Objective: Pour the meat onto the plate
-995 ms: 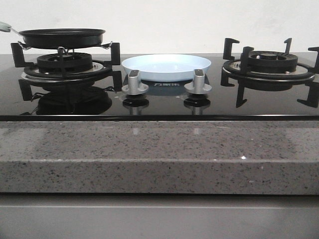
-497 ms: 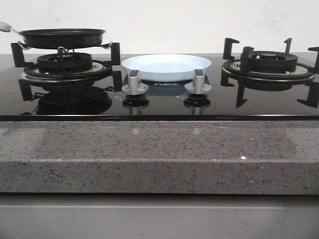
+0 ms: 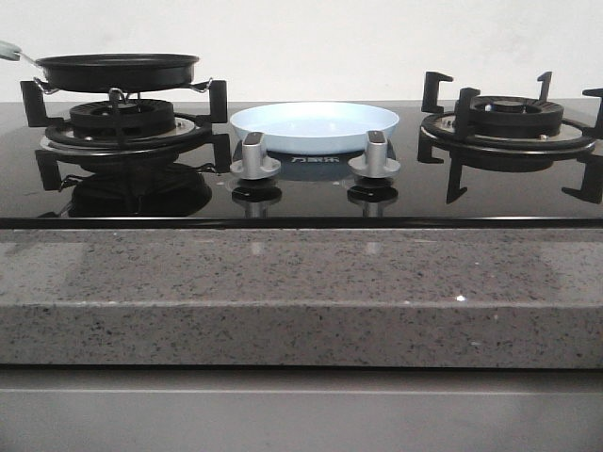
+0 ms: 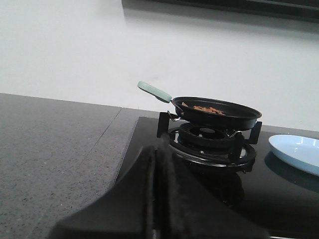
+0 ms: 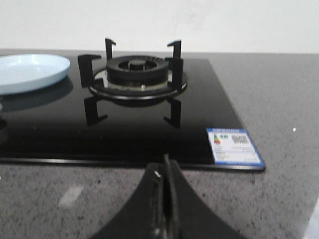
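Observation:
A black frying pan (image 3: 117,71) with a pale green handle (image 4: 154,91) sits on the left burner (image 3: 122,121). Small reddish-brown meat pieces (image 4: 207,108) lie inside it, seen only in the left wrist view. The pale blue plate (image 3: 315,125) rests on the black glass hob between the burners; it also shows in the left wrist view (image 4: 299,152) and the right wrist view (image 5: 31,71). My left gripper (image 4: 160,149) is shut and empty, some way short of the pan. My right gripper (image 5: 165,164) is shut and empty over the stone counter, in front of the right burner (image 5: 137,74). Neither gripper shows in the front view.
Two silver knobs (image 3: 254,155) (image 3: 375,153) stand in front of the plate. The right burner (image 3: 509,122) has tall black pan supports. A blue and white label (image 5: 233,146) is stuck at the hob's corner. Speckled grey stone counter (image 3: 301,292) surrounds the hob.

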